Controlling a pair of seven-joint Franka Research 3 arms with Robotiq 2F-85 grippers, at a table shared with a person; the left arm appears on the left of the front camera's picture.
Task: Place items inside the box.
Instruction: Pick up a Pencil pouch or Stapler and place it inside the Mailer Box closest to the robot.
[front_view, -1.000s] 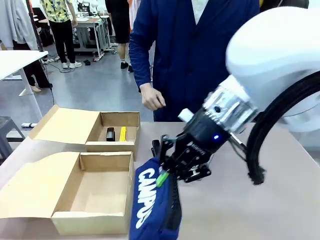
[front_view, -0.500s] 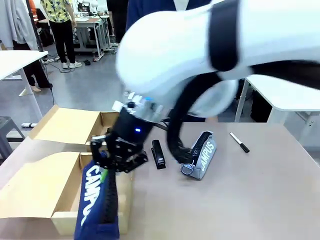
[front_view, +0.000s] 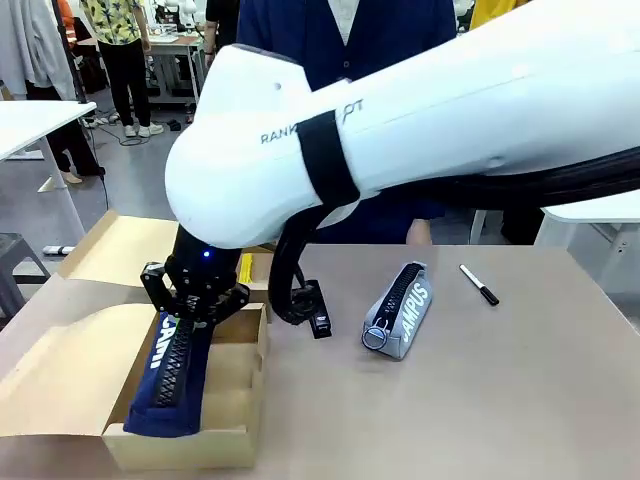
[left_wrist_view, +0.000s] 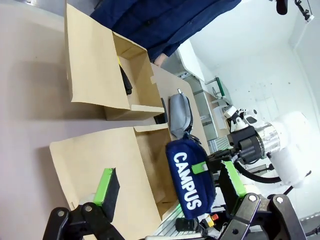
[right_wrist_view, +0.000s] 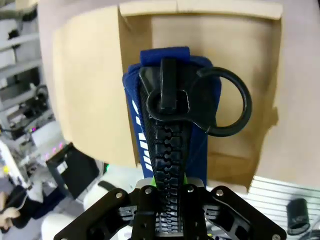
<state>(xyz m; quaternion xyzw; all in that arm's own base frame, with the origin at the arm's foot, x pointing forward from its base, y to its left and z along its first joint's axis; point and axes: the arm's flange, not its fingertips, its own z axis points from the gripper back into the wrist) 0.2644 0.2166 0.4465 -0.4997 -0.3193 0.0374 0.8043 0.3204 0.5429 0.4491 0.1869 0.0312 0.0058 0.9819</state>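
Observation:
My right gripper (front_view: 195, 300) reaches across to the left and is shut on the top of the navy "CAMPUS" pouch (front_view: 170, 370). The pouch hangs upright into the near open box (front_view: 230, 440). The right wrist view looks down the pouch's black zip (right_wrist_view: 167, 135) into that box (right_wrist_view: 220, 45). My left gripper (left_wrist_view: 167, 177) stands open beside the box, with the navy pouch (left_wrist_view: 190, 180) beyond its green pads. On the table lie the grey pouch (front_view: 400, 310), a black stapler (front_view: 318, 312) and a black marker (front_view: 480, 285). A yellow knife (front_view: 246, 268) lies in the far box (front_view: 120, 250).
Both cardboard boxes have their flaps folded out to the left. A person in a dark blue coat (front_view: 380, 30) stands at the table's far side. The right arm's white body (front_view: 420, 120) spans the middle of the front view. A white table (front_view: 590, 210) stands at the back right.
The right arm has swung left with the navy pouch, from the table's middle to over the near box. The grey pouch, stapler and marker have come into view.

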